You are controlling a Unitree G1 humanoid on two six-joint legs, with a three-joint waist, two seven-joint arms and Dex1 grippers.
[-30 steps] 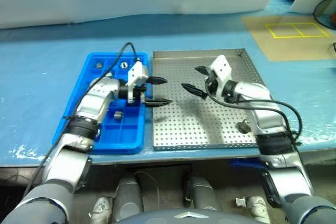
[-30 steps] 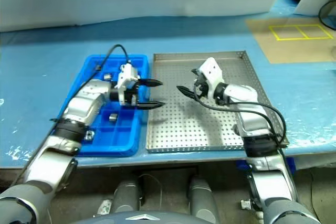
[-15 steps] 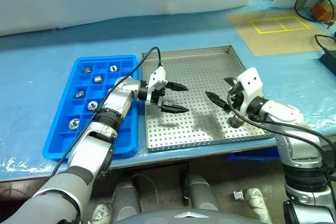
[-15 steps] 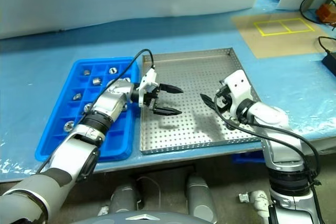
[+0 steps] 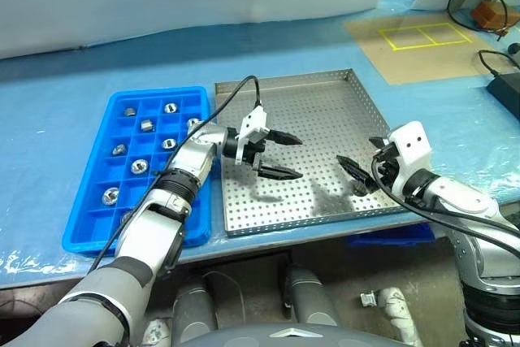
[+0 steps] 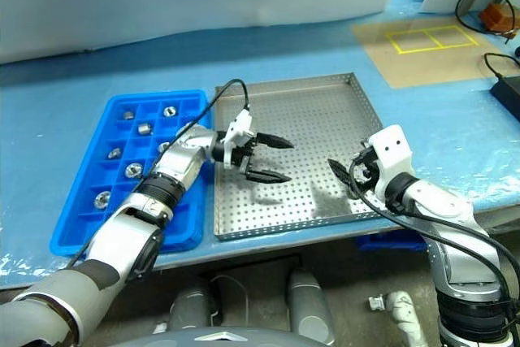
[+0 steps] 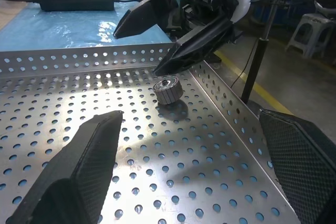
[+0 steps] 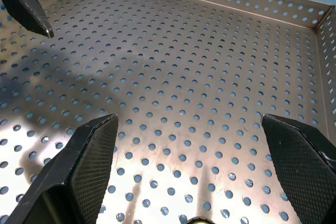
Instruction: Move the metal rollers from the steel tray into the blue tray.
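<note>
The steel tray sits mid-table with the blue tray against its left side. Several metal rollers rest in the blue tray's compartments. One metal roller stands on the steel tray's perforated floor near its right rim, just beneath my right gripper's lower fingertip. My left gripper hovers open and empty over the steel tray's left half, pointing right. My right gripper is open and empty above the tray's near right corner, pointing left.
A brown board with a yellow taped rectangle lies at the back right. A black power brick and cables sit at the right edge. The table's front edge runs just below both trays.
The camera view has shifted. My right gripper has drawn back toward the steel tray's near right corner. My left gripper has moved rightward from the blue tray's edge over the steel tray. Both stayed open.
</note>
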